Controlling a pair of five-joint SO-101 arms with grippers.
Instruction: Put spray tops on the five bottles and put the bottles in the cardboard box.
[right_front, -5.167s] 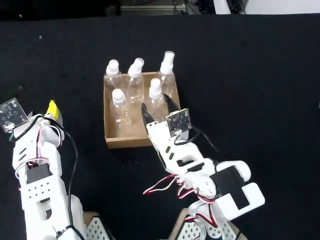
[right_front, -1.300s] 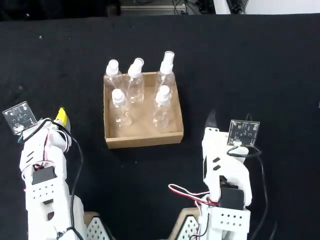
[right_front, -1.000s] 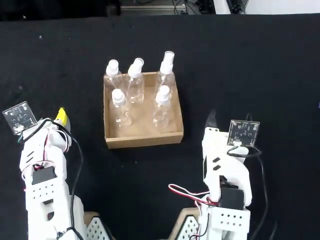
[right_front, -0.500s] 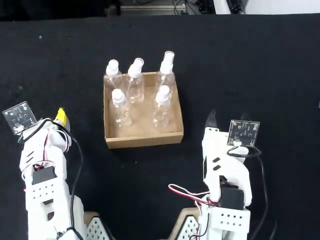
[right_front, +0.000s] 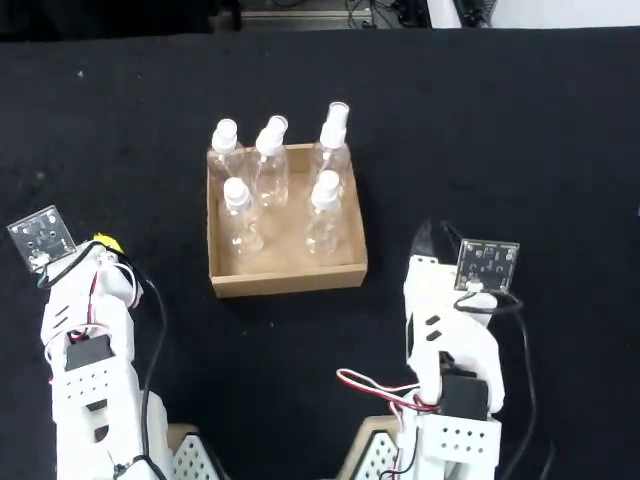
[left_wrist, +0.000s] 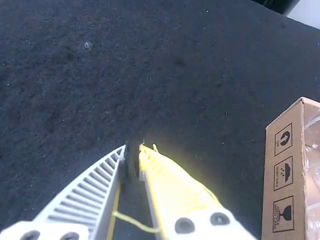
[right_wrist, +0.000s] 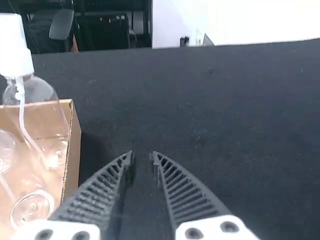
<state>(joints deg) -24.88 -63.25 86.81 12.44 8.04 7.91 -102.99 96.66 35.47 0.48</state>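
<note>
Apparently at the closing step. Well left of the cardboard box (right_front: 288, 279), over the black table (right_front: 520, 130): left gripper (left_wrist: 132, 148), jaws all but pressed together, pinching nothing. Inside the box: all five bottles (right_front: 268, 178) upright, three along the far wall, two nearer the middle, each capped with a white spray top (right_front: 226, 133). Near the box's right front corner, apart from it: right gripper (right_wrist: 142, 156), jaws likewise drawn close with only a slim gap, empty. Looks done on both counts, capping and boxing. Calls next for little beyond a check for tops seated square, with a seeming tilt on the middle one of the far row, and, failing that, a gentle pinch to straighten.
</note>
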